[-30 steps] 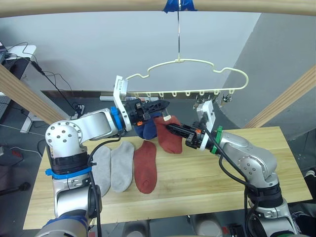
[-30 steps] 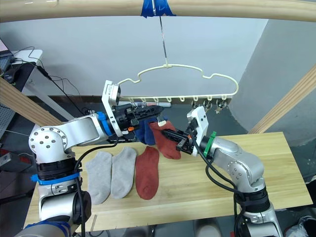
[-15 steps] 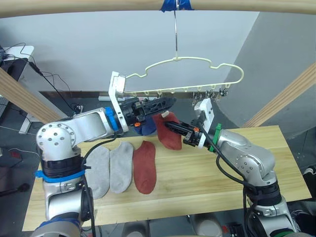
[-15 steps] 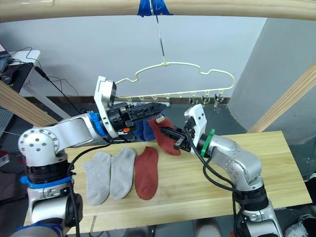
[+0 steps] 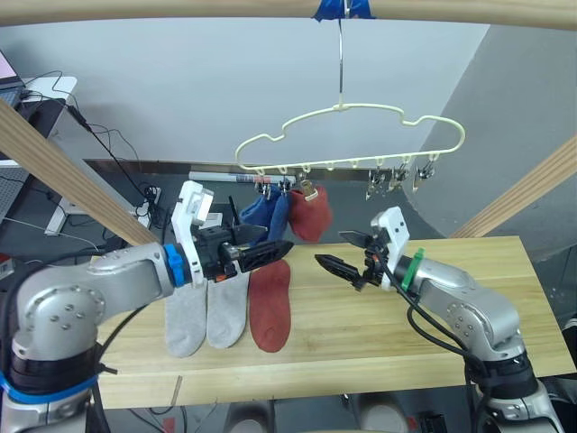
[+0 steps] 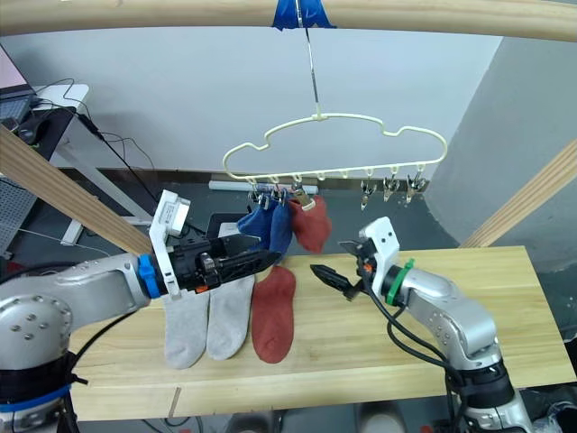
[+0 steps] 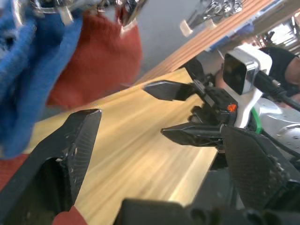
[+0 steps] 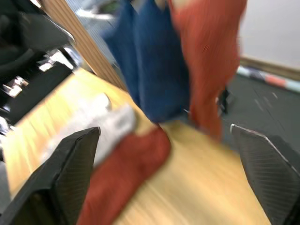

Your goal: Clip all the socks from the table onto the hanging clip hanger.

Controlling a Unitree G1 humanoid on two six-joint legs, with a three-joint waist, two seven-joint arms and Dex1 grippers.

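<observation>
The cream clip hanger [image 5: 353, 133] hangs by its hook from the top beam. Two blue socks [image 5: 262, 215] and one rust red sock [image 5: 311, 214] hang from its left clips. On the table [image 5: 451, 347] lie two grey socks [image 5: 185, 317] [image 5: 227, 311] and a red sock [image 5: 270, 305], side by side. My left gripper [image 5: 269, 252] is open over the grey and red socks, below the hanging ones, holding nothing. My right gripper [image 5: 341, 253] is open and empty just right of the hanging red sock, its fingertips facing the left gripper.
A thick wooden beam [image 5: 180, 9] runs across the top, with slanted wooden braces at left [image 5: 63, 162] and right [image 5: 532, 189]. Several bare clips [image 5: 397, 180] hang on the hanger's right side. The table's right half is bare wood.
Both grippers have opened and let go of the red sock, which now hangs clipped beside the blue ones. Both arms have dropped lower and drawn apart. The camera has shifted.
</observation>
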